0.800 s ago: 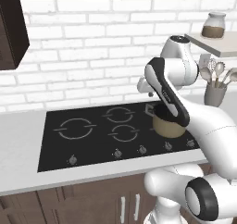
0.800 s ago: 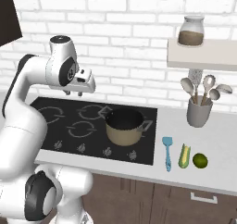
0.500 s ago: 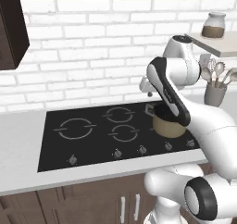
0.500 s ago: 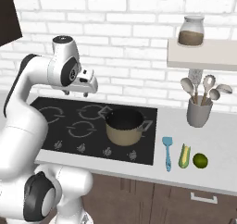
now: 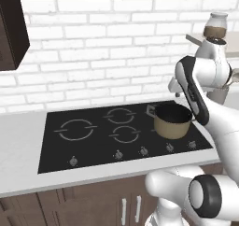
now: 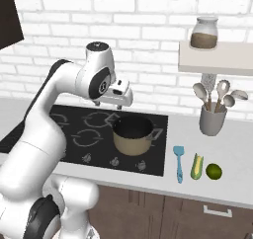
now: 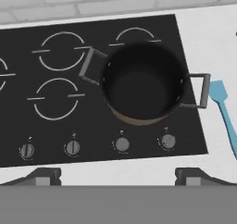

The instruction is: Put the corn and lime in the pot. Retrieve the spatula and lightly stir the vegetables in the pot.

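- The corn (image 6: 196, 166) lay on the table (image 6: 232, 149) between the spatula (image 6: 178, 162) and lime (image 6: 213, 171), right of the empty pot (image 6: 132, 135).
- It looked light, stiff; best pinched across its middle.
- The gripper (image 6: 120, 101) hovered above the pot, spread, holding nothing.

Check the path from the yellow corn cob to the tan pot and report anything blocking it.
Only the light-blue spatula lies flat on the counter between the yellow corn cob and the tan pot. A lifted carry would likely clear it. The pot's black inside is empty.

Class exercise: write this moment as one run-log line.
gripper: jaws open, empty, above pot | pot: empty | corn, lime, spatula: on counter
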